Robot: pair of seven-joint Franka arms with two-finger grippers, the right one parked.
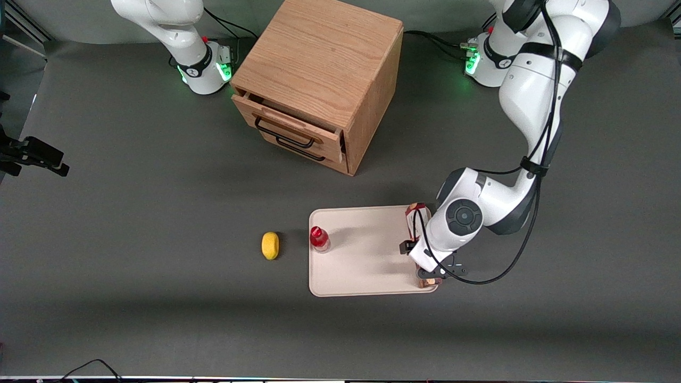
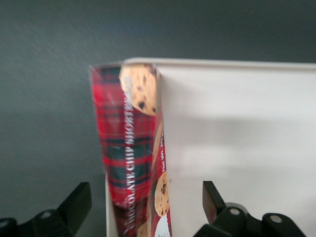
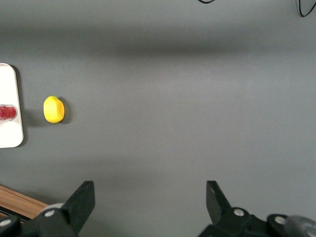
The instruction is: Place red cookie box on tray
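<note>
At the tray's edge toward the working arm's end of the table, we find the gripper low over the red cookie box. Its fingers stand apart, one on each side of the carton without touching it. The box lies along the tray rim (in the wrist view it appears to rest partly on that rim, tilted). A small red-capped bottle stands at the opposite tray edge, with a yellow lemon beside it on the table. Farthest back we see a wooden drawer cabinet.
</note>
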